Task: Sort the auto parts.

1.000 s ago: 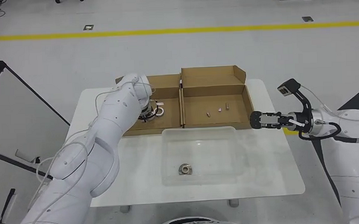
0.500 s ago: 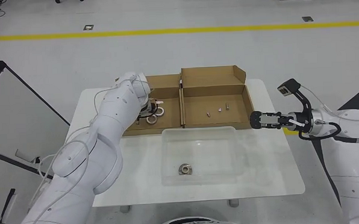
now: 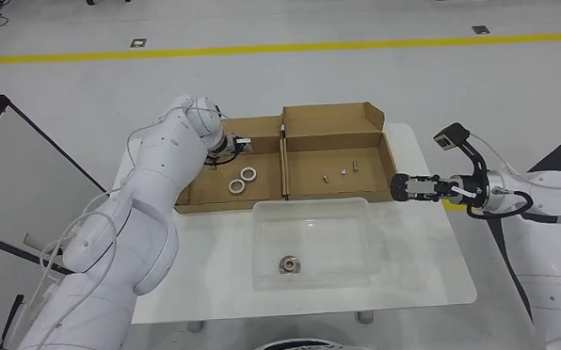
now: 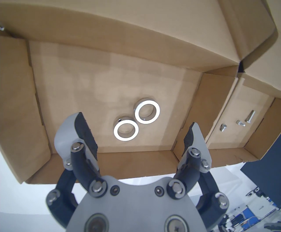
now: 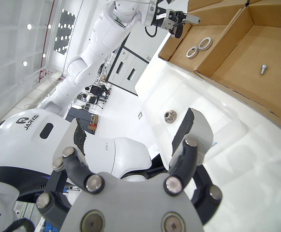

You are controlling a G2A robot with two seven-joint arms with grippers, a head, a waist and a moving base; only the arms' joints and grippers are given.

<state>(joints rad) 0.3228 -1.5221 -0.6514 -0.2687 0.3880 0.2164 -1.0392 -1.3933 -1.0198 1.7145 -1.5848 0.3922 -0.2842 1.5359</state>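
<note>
Cardboard box (image 4: 65, 83) walls hem 2 rings (image 4: 115, 131); left fingers (image 4: 84, 129) spread overhead.

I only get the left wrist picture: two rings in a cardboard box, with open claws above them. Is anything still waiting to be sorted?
Observer: Yes. One flanged part lies in a clear tray in front of the boxes.
Visitor: And where is the other claw?
Observer: The right gripper is over the table, just beside the right box at its near outer corner.
Visitor: Is it carrying something?
Observer: No. Its own wrist view shows it open, with nothing between its fingers.
</note>
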